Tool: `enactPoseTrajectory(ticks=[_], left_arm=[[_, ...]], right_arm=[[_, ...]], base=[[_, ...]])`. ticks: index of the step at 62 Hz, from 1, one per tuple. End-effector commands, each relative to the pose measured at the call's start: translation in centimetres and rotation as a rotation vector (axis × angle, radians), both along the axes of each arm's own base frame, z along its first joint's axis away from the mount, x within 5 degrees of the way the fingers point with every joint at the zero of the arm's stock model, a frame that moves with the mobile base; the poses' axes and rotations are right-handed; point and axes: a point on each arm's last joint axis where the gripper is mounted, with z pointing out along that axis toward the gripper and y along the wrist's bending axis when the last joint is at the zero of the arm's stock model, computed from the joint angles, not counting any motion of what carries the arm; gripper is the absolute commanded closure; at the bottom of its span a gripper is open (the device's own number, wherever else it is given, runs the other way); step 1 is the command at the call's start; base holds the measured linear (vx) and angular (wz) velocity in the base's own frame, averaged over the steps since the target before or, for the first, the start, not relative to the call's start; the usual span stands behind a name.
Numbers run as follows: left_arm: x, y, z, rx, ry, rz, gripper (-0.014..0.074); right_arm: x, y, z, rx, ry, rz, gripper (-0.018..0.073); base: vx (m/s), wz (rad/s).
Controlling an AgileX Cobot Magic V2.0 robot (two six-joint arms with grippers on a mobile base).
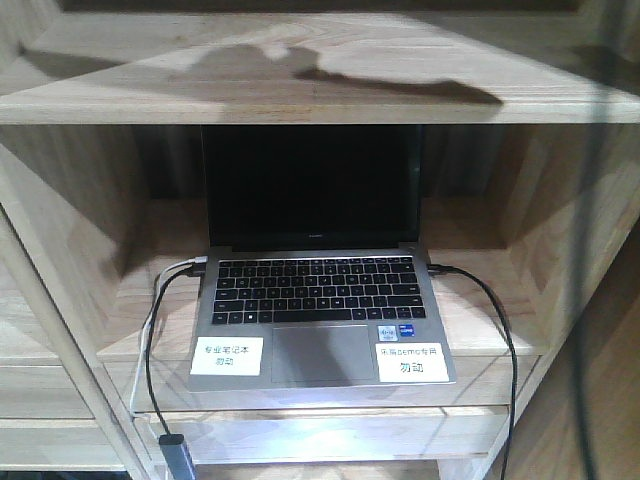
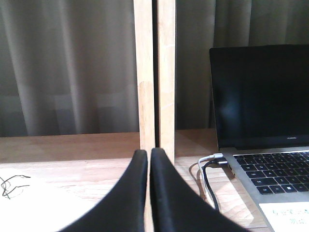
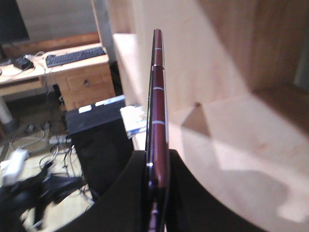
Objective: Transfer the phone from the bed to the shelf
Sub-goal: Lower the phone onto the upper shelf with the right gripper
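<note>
Between the right gripper's black fingers, the phone is pinched by its near end and seen edge-on, its reddish rim pointing straight out from the wrist. It hangs over a pale board of the shelf, near the board's left edge; whether it touches the wood is hard to judge from this angle. Beyond that edge stands a desk with a keyboard. The left gripper hovers level over a lower board, fingers pressed together on nothing, aimed at an upright. To its right sits an open laptop, with cables plugged into both sides.
</note>
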Motion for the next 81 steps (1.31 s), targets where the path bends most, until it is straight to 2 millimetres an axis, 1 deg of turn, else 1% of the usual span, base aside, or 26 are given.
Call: enactPoseTrajectory(ticks=[1,5,11,16,27,37,46,54,60,65,72,81], left_arm=[[-0.2,0.0,1.6,-0.013,-0.106,-0.001,0.0596],[-0.2,0.0,1.6,-0.013,-0.106,-0.001,0.0596],[-0.2,0.0,1.6,-0.013,-0.106,-0.001,0.0596],[-0.2,0.0,1.6,-0.013,-0.106,-0.001,0.0596],[-0.2,0.0,1.6,-0.013,-0.106,-0.001,0.0596],[-0.2,0.0,1.6,-0.013,-0.106,-0.001,0.0596],[-0.2,0.0,1.6,-0.013,-0.106,-0.001,0.0596],[-0.2,0.0,1.6,-0.013,-0.106,-0.001,0.0596],[-0.2,0.0,1.6,-0.013,-0.106,-0.001,0.0596],[-0.2,0.0,1.6,-0.013,-0.106,-0.001,0.0596],[-0.2,0.0,1.6,-0.013,-0.106,-0.001,0.0596],[-0.2,0.0,1.6,-0.013,-0.106,-0.001,0.0596]], right_arm=[[0.4,1.8,1.8,0.098,-0.063,-0.012,0.0561],[1.7,3.1,1.1,0.079,-0.074,-0.03,0.0561],[3.6,4.5,-0.5,0.04,-0.044,-0.061,0.0561],[5.4,5.0,-2.2,0.022,-0.014,-0.079,0.0561],[7.8,5.6,-4.4,0.025,0.025,-0.119,0.0561],[9.0,5.8,-5.4,0.034,0.038,-0.149,0.0561],[9.3,5.8,-5.4,0.036,0.025,-0.178,0.0557],[9.5,5.7,-5.3,0.044,0.015,-0.197,0.0521],[9.6,5.7,-5.3,0.044,0.012,-0.203,0.047],[9.7,5.6,-5.4,0.036,0.002,-0.218,0.0398],[10.0,5.4,-5.4,0.03,-0.006,-0.256,0.0253],[10.5,5.1,-5.4,0.033,-0.009,-0.322,-0.0003]], base=[[0.0,0.0],[0.0,0.0],[0.0,0.0],[0.0,0.0],[0.0,0.0],[0.0,0.0],[0.0,0.0],[0.0,0.0],[0.0,0.0],[0.0,0.0],[0.0,0.0],[0.0,0.0]])
